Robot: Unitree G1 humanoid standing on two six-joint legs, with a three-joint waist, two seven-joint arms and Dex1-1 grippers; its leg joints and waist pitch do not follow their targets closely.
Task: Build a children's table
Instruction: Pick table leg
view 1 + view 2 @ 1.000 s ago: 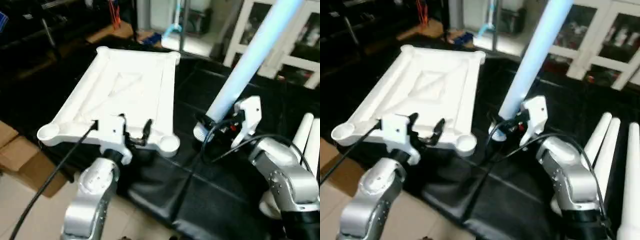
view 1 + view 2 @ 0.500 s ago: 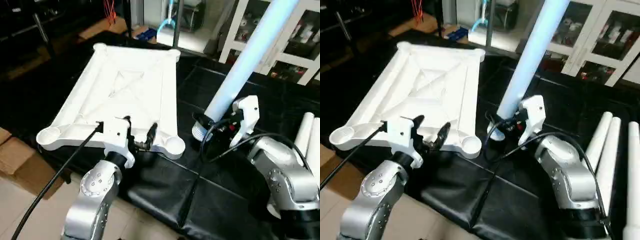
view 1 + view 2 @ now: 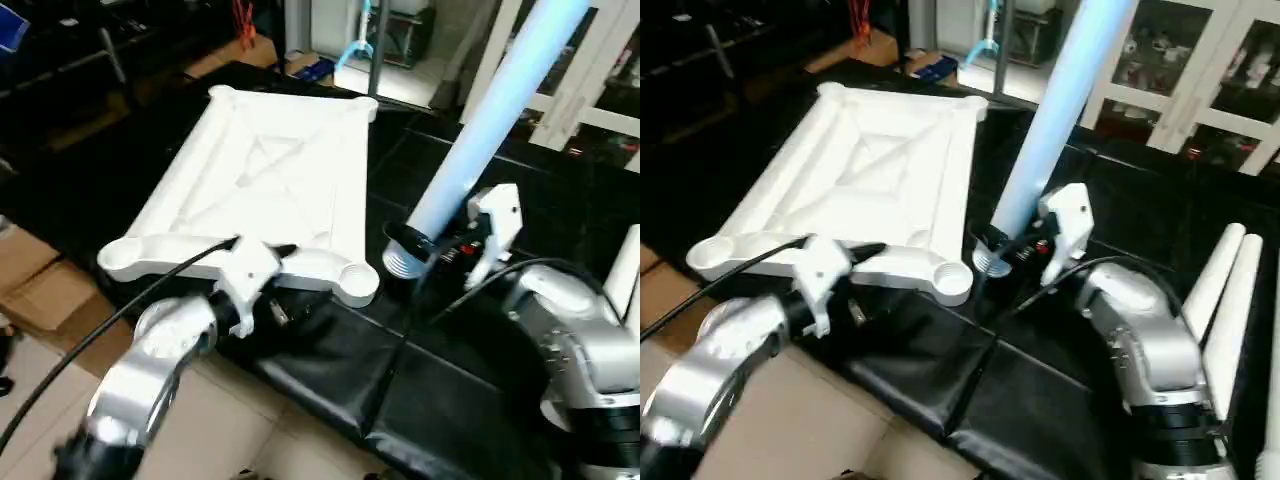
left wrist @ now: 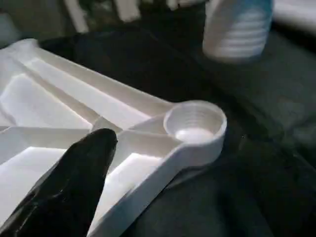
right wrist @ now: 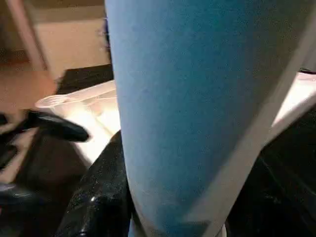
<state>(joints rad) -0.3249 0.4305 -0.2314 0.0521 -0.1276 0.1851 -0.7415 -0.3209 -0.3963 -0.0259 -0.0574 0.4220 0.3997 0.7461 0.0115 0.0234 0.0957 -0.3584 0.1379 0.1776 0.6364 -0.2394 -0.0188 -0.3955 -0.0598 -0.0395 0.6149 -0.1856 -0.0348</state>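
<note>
One long tapered white tube leg [image 3: 490, 115] stands clamped in my right gripper [image 3: 425, 245], its ribbed end just beside the near right corner socket [image 3: 357, 281] of the white plastic rectangular tabletop [image 3: 270, 175], which lies ribbed side up on the black mat [image 3: 440, 380]. My left gripper [image 3: 275, 262] spreads wide and empty at the tabletop's near edge. To seat the leg well, I judge I should brace that edge, centre the ribbed end over the socket, hold the leg upright, then press and twist.
</note>
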